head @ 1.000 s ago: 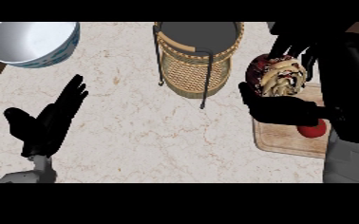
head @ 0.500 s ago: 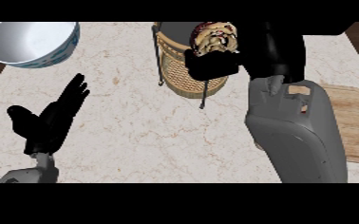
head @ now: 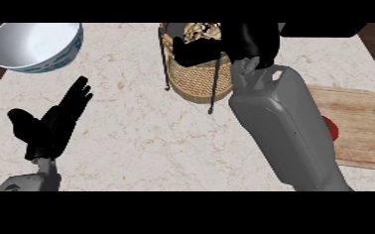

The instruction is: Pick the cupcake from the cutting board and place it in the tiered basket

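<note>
Reaching up over the wicker tiered basket [head: 196, 82], the right hand [head: 245, 42] shows at the top of the view with its grey forearm [head: 284, 124] running down to the lower right edge. Its fingers and thumb curl round the cupcake [head: 199, 30], which sits just to the left of the palm, directly above the basket's upper rim and between the dark wire posts of the basket's frame [head: 216, 87]; only the cupcake's pale, swirled top shows past the black fingers, and whether it touches the basket cannot be told. Behind the forearm, to its right, lies the wooden cutting board [head: 355, 124], with a small red thing [head: 331, 128] on it peeking out just beside the arm; what it is cannot be made out. Well apart from the right hand, at the lower left of the view, the left hand [head: 51, 124] rests above the pale marble bench [head: 147, 134], fingers straight and spread, holding nothing. Beyond its fingertips, at the upper left corner, stands a white bowl [head: 36, 44] with a blue patterned outside.
</note>
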Robot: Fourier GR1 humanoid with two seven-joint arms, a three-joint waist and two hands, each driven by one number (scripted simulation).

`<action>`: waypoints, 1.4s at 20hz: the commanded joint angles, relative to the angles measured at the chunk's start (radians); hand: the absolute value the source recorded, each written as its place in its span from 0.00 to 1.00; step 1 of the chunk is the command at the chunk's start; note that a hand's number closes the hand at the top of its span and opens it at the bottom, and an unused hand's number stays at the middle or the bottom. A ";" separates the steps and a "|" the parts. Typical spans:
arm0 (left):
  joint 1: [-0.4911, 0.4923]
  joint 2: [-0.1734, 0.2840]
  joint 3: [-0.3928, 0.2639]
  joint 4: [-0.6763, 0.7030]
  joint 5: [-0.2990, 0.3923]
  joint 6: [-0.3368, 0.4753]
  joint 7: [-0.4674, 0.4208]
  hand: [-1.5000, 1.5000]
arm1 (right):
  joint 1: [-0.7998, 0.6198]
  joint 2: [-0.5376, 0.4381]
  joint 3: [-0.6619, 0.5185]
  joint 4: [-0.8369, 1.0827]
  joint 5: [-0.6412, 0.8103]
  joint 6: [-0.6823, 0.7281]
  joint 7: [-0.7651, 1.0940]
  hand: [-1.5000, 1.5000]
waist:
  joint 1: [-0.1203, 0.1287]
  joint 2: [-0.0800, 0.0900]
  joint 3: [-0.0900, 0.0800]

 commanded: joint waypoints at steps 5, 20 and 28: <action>0.012 -0.001 0.008 -0.004 -0.007 -0.011 -0.016 0.50 | 0.024 0.022 0.042 0.255 0.112 -0.223 -0.106 1.00 | 0.009 0.015 -0.002; -0.002 -0.019 0.015 -0.040 -0.001 -0.011 0.042 0.50 | -0.175 0.023 0.013 0.597 0.023 -0.523 -0.213 0.00 | 0.013 0.012 -0.002; -0.035 0.002 0.033 0.006 0.011 -0.038 0.052 0.50 | -0.210 0.023 -0.050 0.591 -0.151 -0.692 -0.233 0.00 | 0.019 0.014 -0.002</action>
